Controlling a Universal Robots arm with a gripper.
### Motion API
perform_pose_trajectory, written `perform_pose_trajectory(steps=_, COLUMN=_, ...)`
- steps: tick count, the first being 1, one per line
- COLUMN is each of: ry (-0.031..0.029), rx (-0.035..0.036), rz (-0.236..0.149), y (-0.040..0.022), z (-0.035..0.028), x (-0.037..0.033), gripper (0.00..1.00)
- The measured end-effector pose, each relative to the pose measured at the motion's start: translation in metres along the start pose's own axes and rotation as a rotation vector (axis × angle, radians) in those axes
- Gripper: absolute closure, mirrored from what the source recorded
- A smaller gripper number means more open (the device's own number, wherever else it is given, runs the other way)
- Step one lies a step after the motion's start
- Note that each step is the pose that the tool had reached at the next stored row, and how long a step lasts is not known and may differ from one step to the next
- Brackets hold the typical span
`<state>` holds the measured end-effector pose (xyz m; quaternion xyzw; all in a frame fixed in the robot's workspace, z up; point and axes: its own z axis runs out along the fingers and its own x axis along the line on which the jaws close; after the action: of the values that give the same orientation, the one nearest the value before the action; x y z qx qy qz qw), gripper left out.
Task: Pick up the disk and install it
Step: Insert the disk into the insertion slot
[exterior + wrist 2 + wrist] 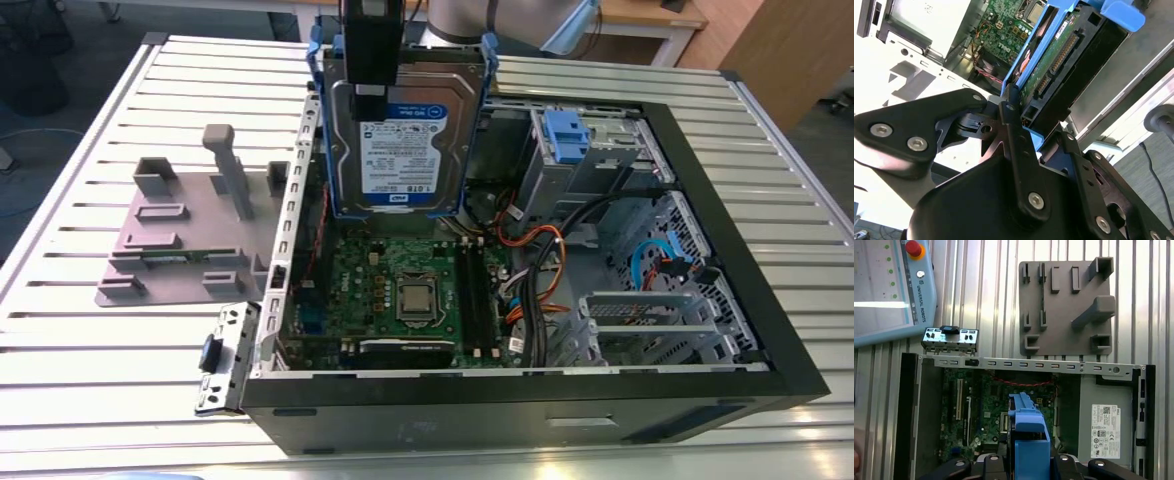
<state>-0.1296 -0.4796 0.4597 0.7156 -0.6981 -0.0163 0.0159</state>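
The disk [400, 140], a silver-grey hard drive with a white and blue label in a blue bracket, hangs upright over the far left part of the open computer case [534, 390]. My gripper [371, 65] is shut on its upper end, its black body reaching down from above. In the second wrist view the disk [1064, 60] shows its green circuit board side, and the black fingers [1011, 125] clamp its blue frame. The first wrist view looks down the bracket's blue edge [1029, 432] onto the motherboard [984, 405].
A grey fixture plate [187, 235] with upright pegs lies on the slatted table at the exterior view's left. A drive bay with a blue clip [567, 135] sits at the case's far right. A metal port bracket [224, 355] lies by the case corner. A teach pendant [889, 290] rests nearby.
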Motion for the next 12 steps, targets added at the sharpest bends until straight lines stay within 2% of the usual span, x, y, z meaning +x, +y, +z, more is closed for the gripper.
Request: perform_pose_trajectory(steps=12, ry=0.0003, rx=0.0, rz=0.0, y=0.0001, z=0.0002, x=0.0047, gripper=0.63)
